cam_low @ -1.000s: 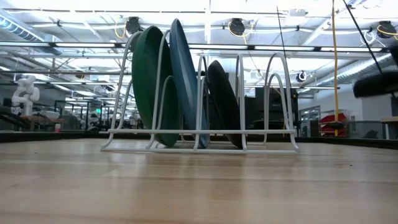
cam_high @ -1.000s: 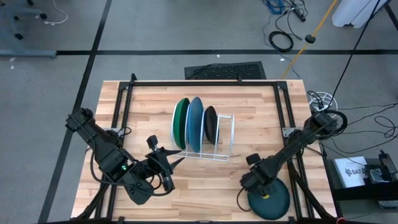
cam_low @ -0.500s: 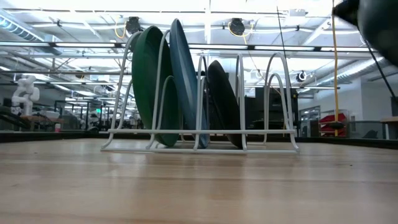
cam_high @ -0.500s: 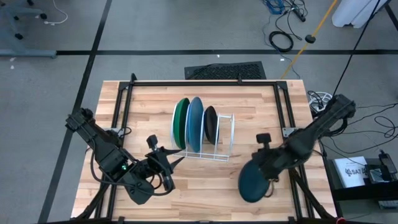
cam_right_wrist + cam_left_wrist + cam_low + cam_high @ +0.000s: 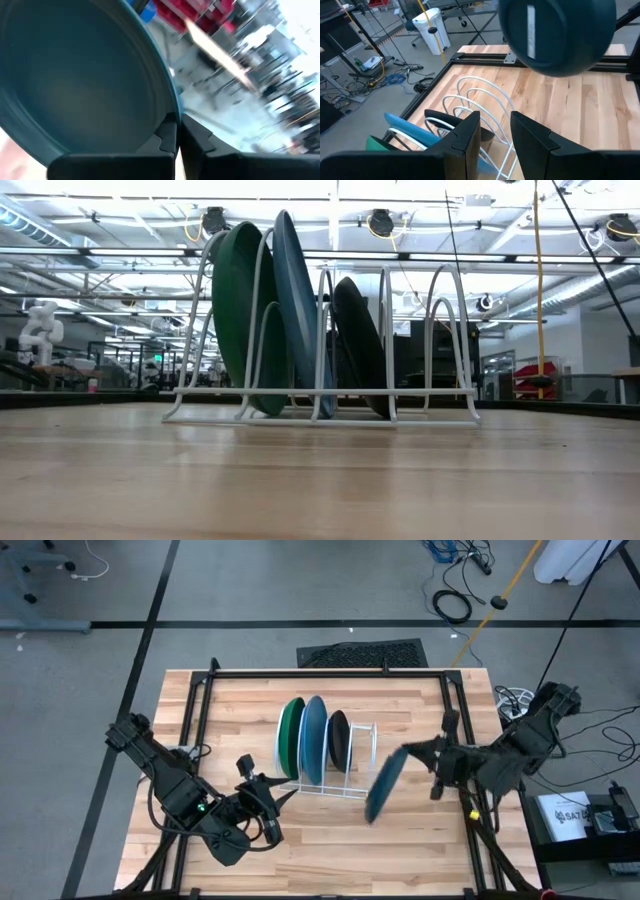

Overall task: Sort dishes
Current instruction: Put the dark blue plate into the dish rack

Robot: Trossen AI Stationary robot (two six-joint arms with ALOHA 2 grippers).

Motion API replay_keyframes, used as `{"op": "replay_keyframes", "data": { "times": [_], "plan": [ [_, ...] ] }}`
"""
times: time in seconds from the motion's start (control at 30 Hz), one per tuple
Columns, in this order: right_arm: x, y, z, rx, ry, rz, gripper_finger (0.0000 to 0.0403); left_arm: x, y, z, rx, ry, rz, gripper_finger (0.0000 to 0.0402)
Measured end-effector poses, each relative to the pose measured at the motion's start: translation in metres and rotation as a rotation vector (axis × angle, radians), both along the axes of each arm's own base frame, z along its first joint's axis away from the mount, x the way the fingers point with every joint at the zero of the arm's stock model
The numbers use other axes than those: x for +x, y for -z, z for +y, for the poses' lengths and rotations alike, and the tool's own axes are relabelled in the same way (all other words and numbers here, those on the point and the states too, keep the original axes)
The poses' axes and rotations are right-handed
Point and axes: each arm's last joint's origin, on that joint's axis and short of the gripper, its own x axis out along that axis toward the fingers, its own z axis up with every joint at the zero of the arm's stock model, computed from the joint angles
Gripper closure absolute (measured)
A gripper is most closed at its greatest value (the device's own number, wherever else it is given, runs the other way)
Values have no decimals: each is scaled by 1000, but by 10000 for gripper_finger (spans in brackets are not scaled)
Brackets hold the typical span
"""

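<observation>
As right gripper (image 5: 412, 754) pinches rim | dark teal plate (image 5: 383, 786) beyond fingertips

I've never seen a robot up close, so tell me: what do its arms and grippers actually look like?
Both arms are dark, nearly black, built from jointed tube-like segments with black cables looped along them. The left arm shows a small green light near its middle. The left gripper ends in two flat, angular dark fingers. The right gripper has the same blocky dark fingers, with stepped inner edges.
</observation>
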Motion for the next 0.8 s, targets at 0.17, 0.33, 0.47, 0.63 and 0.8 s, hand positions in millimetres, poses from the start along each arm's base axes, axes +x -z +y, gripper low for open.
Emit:
{"op": "replay_keyframes", "data": {
  "times": [0.17,0.33,0.47,0.63,0.8],
  "plan": [
    [15,-6,-12,-134,36,-17,403,0,0,0,0,-1,0,283],
    [32,1,-33,-176,41,32,403,0,0,0,1,-1,0,283],
    [47,-3,-53,-197,-22,-6,403,0,0,0,0,0,0,283],
    [53,-5,-84,-221,-41,4,403,0,0,0,0,0,0,283],
    [51,-8,-114,-117,-112,-26,403,0,0,0,8,3,5,283]
  ]
}}
